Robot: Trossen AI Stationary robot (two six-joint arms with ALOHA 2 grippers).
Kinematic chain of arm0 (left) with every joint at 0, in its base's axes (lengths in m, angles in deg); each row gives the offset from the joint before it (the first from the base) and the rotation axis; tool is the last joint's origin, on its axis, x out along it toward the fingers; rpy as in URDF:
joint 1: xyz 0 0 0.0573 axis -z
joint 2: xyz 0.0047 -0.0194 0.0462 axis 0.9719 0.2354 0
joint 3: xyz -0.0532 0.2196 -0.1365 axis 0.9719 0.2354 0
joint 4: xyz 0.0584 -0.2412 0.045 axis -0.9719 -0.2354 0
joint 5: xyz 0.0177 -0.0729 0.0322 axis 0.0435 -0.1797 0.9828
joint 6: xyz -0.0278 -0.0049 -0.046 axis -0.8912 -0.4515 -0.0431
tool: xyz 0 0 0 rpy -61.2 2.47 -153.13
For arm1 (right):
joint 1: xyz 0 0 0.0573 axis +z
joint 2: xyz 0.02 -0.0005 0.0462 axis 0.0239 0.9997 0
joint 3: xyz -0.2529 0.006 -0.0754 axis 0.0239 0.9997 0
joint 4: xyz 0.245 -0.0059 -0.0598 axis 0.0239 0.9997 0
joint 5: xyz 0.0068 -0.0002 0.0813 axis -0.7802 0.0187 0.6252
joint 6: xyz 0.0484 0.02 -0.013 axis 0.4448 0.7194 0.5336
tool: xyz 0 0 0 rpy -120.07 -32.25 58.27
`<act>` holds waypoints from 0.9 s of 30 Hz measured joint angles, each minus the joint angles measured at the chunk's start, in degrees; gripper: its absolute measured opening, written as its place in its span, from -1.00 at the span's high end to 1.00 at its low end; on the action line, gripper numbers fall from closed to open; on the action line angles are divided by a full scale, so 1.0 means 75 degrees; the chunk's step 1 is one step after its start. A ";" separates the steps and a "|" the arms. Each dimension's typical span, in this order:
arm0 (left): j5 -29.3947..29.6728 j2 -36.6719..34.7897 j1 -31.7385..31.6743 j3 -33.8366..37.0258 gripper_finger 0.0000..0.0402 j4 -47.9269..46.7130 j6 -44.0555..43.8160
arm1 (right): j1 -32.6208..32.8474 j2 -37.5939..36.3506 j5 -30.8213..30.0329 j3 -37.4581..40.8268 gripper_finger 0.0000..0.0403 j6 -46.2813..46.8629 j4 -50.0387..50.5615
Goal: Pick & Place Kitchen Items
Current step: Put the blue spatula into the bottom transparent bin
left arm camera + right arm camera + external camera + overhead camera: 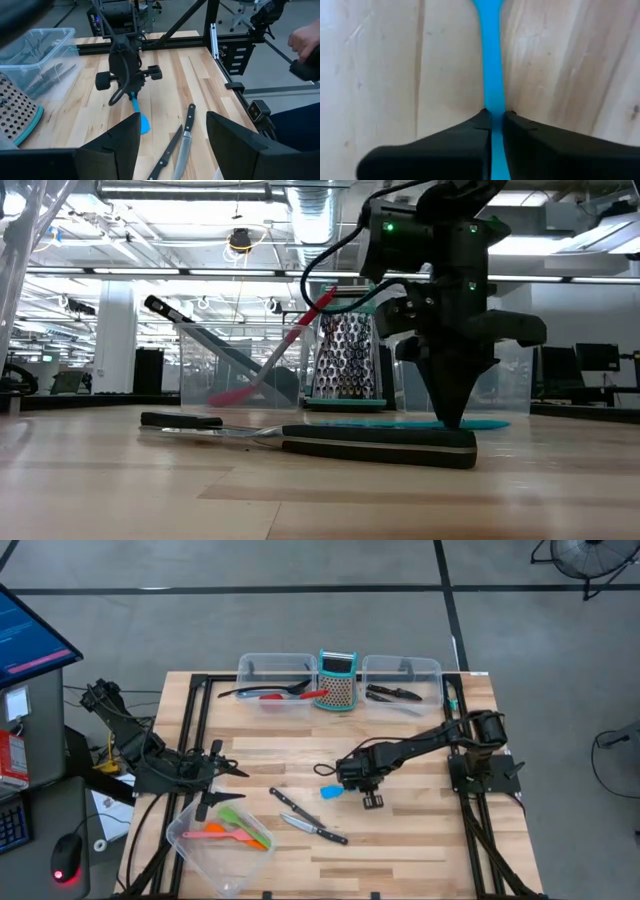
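The right gripper (493, 131) is down at the middle of the wooden table (400, 850), its two dark fingers closed on the thin handle of the blue spatula (331, 792), which lies flat on the boards with its blade pointing toward the left arm's side. Just in front of it lie two black-handled knives (310, 827), apart from the spatula and untouched. The left gripper (205, 802) hangs over the clear tub (190, 845) at the table's front left corner, its fingers (112, 145) spread apart and holding nothing; orange, pink and green spatulas (240, 833) lie in that tub. Along the back edge, a second tub (262, 667) holds a red spoon (297, 695) and dark utensils, the teal-framed grater (337, 680) stands beside it, and a third tub (425, 668) holds black-handled knives. No brand name or label can be read on any of these things.
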 joint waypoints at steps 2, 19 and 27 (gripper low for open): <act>0.0000 0.0000 0.0000 0.0000 -0.03 0.0000 0.0000 | 0.0047 -0.0178 -0.0295 -0.0056 0.96 0.0048 0.0042; 0.0068 0.0001 0.0000 0.0000 -0.03 0.0010 0.0001 | -0.0002 -0.2490 -0.0645 -0.0218 0.99 0.1692 -0.0614; 0.0309 0.0938 -0.1489 -0.0003 -0.05 0.0514 -0.0018 | 0.0218 -0.3065 -0.0539 -0.0224 0.96 0.2718 -0.0781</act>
